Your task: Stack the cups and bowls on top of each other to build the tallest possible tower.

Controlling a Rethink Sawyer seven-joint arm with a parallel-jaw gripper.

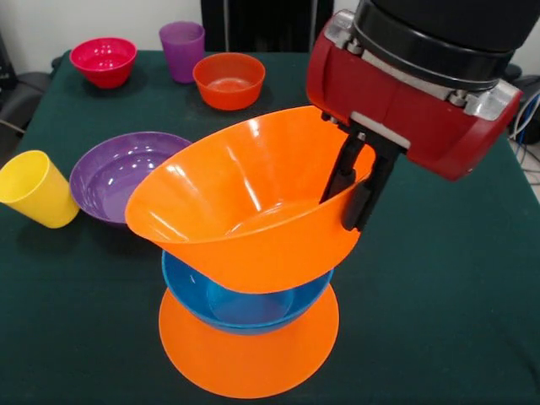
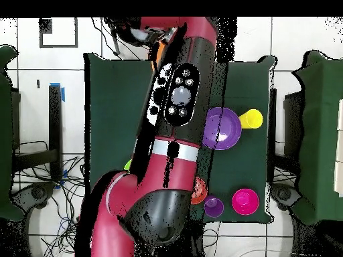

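Jaws: the gripper (image 1: pixel 358 191) pinches the rim of a large orange bowl (image 1: pixel 245 207), one black finger inside the wall and one outside, closed on it.
Held bowl: tilted, its mouth turned toward the purple bowl's side, its underside resting on or just over the blue bowl; I cannot tell whether they touch.
Tower: a blue bowl (image 1: pixel 236 304) sits on a flat orange plate (image 1: pixel 249 354) that lies on the bench (image 1: pixel 439 321); the held bowl is above both.
Purple bowl: wide and shallow (image 1: pixel 114 173), upright, just beside the tower and partly hidden behind the held bowl's rim.
Yellow cup: (image 1: pixel 35 189) tilted, on the far side of the purple bowl from the tower, close to that bowl.
Back row: an orange-red small bowl (image 1: pixel 229 80), a purple cup (image 1: pixel 182 51) and a pink-red bowl (image 1: pixel 103 61), all upright, well apart from the tower, on the robot's side of it.
Arm: red and black (image 2: pixel 175 134), reaching across the green bench in the overhead view and covering the tower there.
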